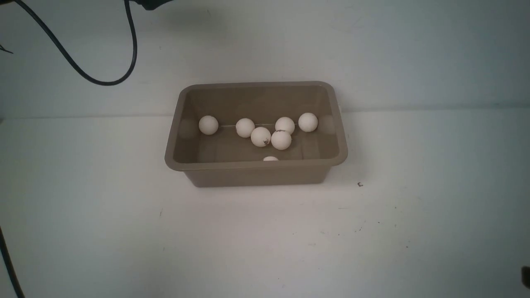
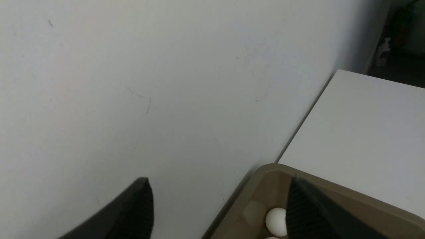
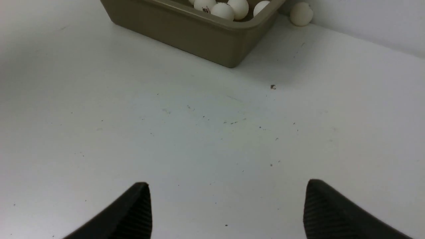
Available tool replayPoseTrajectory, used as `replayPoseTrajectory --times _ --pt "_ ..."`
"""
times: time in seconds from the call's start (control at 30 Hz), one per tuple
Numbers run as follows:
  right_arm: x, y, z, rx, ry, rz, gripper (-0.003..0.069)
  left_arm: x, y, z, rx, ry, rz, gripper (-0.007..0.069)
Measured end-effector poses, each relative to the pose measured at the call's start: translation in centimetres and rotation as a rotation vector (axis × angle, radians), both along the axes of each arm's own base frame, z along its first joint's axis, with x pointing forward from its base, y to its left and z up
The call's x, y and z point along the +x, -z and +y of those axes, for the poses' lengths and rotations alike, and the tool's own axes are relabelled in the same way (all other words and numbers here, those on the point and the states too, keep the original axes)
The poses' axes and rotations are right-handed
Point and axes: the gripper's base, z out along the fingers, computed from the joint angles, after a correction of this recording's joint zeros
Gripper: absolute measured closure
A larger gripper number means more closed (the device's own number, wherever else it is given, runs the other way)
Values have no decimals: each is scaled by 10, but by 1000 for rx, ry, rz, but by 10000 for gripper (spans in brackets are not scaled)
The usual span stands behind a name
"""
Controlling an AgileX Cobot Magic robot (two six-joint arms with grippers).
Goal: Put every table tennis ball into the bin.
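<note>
- Front view: the bin (image 1: 256, 169), a grey-brown plastic tub with rounded corners and a flared rim, sits on the white desk (image 1: 265, 240) by the wall (image 1: 372, 49). Inside lie white balls (image 1: 260, 136): six in a loose row, some touching, one with a dark mark; a seventh peeks over the near rim. Little of the arms shows.
- Left wrist view: the left jaws stand wide apart with nothing between them, above a corner of the bin (image 2: 335, 194), facing the wall. Two balls show inside.
- Right wrist view: the right jaws are wide open and empty over the bare desk, well apart from the bin (image 3: 196, 33). One ball (image 3: 301, 14) lies outside the bin, at the wall.
</note>
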Motion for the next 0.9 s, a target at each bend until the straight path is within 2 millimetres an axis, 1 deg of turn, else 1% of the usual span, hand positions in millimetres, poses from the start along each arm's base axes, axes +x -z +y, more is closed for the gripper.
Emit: replayPoseTrajectory --times 0.03,0.07,0.1,0.17,0.2,0.43,0.6,0.73,0.83,0.9 --pt "0 9 1 11 1 22 102 0 0 0 0 0 0 168" --pt "0 9 1 11 1 22 102 0 0 0 0 0 0 168" --pt "1 16 1 25 3 20 102 0 0 0 0 0 0 186" --pt "2 21 2 33 7 4 102 0 0 0 0 1 0 200" --pt "2 20 2 36 7 -1 102 0 0 0 0 1 0 201" --pt "2 38 0 31 17 -4 102 -3 1 -2 4 38 14 209" --pt "1 58 -1 37 23 -15 102 -6 1 -4 -2 76 28 209" --pt "3 55 0 61 26 -64 102 -9 0 -6 -26 107 38 209" --pt "3 55 -1 63 37 -70 103 -9 -1 -6 -39 115 39 209" --pt "4 55 -3 66 77 -65 102 -10 -2 -7 -53 121 38 209"
